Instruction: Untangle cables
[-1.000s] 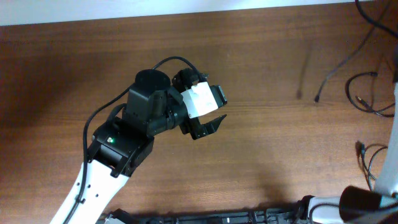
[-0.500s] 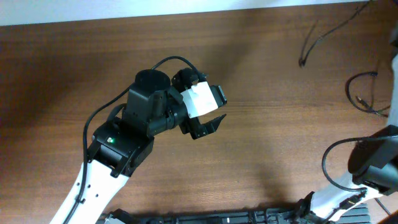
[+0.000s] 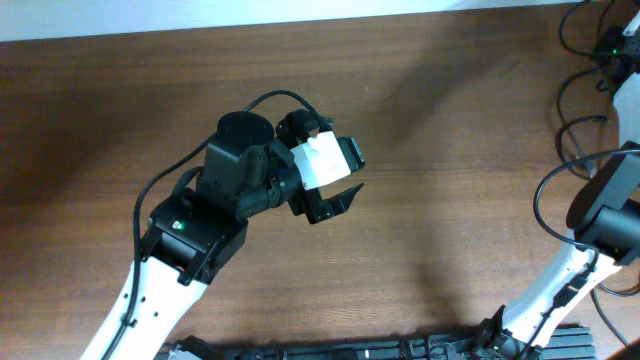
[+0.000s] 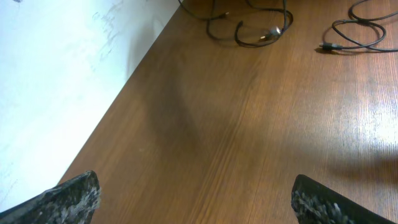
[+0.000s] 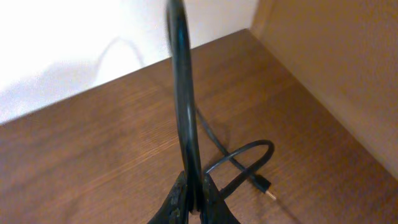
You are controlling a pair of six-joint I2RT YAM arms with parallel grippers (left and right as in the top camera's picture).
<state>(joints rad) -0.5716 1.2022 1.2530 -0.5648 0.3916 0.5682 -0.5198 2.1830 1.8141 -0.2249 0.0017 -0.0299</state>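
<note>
The cables lie in thin black loops near the table's far right edge (image 3: 558, 125); in the left wrist view they show far ahead (image 4: 249, 34), with plug ends (image 4: 328, 45). My right gripper (image 5: 194, 200) is shut on one black cable (image 5: 184, 99), which rises steeply from between its fingers. Below it another cable loops on the wood and ends in a small plug (image 5: 263, 183). My left gripper (image 3: 335, 203) hovers over the middle of the table, open, with nothing between its fingers (image 4: 73, 199).
The right arm (image 3: 605, 210) reaches up along the right side of the table, trailing its own black wire. A pale wall runs along the table's far edge (image 4: 56, 74). A black rail (image 3: 350, 350) lies at the front edge.
The right arm has come down at the far right corner, drawing the cable with it; the loose end that lay on the open wood has been pulled away to the top right. The left arm is still.
</note>
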